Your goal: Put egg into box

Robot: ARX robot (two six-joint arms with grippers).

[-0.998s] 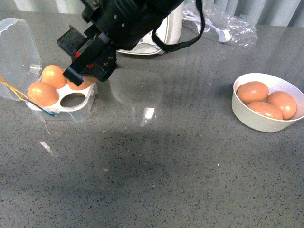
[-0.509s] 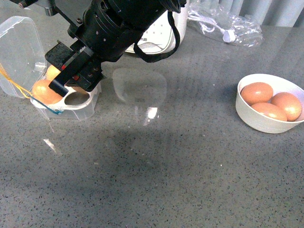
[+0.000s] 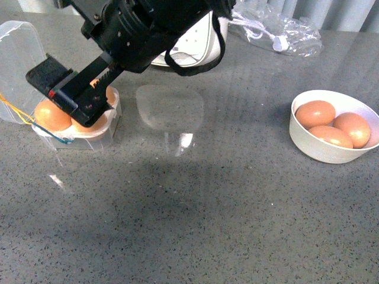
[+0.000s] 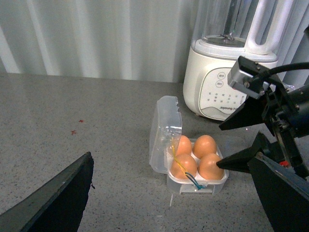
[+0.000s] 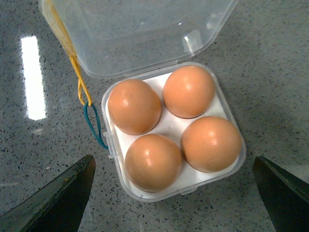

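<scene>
On the left of the grey speckled table [image 3: 195,231] sits the box [image 3: 89,139], with its clear lid [image 3: 21,59] standing open. All four holes are full. The egg [image 5: 153,162] lies in the front right hole, close beside the other eggs [image 5: 188,92]. The right claw [image 5: 173,159] hangs just over the box, spread wide and holding nothing. The left claw [image 4: 170,157] is wide and empty too, well apart from the box. Behind the box stand a white blender [image 4: 227,92] and a pale curtain [image 4: 96,38] with folds. A lamp's shine sits mid-table. A crumpled clear bag [image 3: 284,32] lies at the back. Far right, a white bowl [image 3: 323,155] holds three brown eggs [image 3: 315,113].
</scene>
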